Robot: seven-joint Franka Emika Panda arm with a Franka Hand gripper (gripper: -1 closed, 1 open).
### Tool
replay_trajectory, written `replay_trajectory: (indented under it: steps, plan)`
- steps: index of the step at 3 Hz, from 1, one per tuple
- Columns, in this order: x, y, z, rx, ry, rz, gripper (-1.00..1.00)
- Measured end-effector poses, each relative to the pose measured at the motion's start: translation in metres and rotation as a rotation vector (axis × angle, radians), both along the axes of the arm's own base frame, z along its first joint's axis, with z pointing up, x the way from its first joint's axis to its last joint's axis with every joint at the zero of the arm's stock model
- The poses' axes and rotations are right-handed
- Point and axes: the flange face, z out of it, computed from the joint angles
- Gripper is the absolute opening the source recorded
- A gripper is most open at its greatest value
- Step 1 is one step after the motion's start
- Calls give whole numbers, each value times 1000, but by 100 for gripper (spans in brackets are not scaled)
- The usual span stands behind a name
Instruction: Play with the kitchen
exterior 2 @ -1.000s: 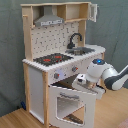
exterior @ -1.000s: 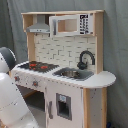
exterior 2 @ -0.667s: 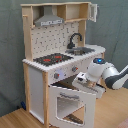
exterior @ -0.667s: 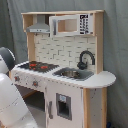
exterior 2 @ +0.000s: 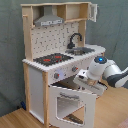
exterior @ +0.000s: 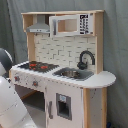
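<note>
Since the earlier frame, the arm has risen slightly: the gripper [exterior 2: 85, 80] hovers at the kitchen [exterior 2: 60, 60] knobs above the open oven door [exterior 2: 70, 102]; its finger state is unclear. Next, likely press or turn a knob [exterior 2: 75, 69].

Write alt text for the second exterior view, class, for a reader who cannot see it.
A white robot arm reaches to the front of a toy kitchen, just above its oven door, which hangs partly open. On the counter sit a red-ringed hob, a sink and a black faucet, under a grey hood.
</note>
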Motion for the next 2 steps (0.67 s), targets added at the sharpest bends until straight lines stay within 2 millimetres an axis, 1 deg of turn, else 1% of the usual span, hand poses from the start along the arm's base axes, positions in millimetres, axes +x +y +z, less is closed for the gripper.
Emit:
replay_trajectory:
  steps: [2]
  plan:
    - [-10,-2,28,-88,-61,-38,100]
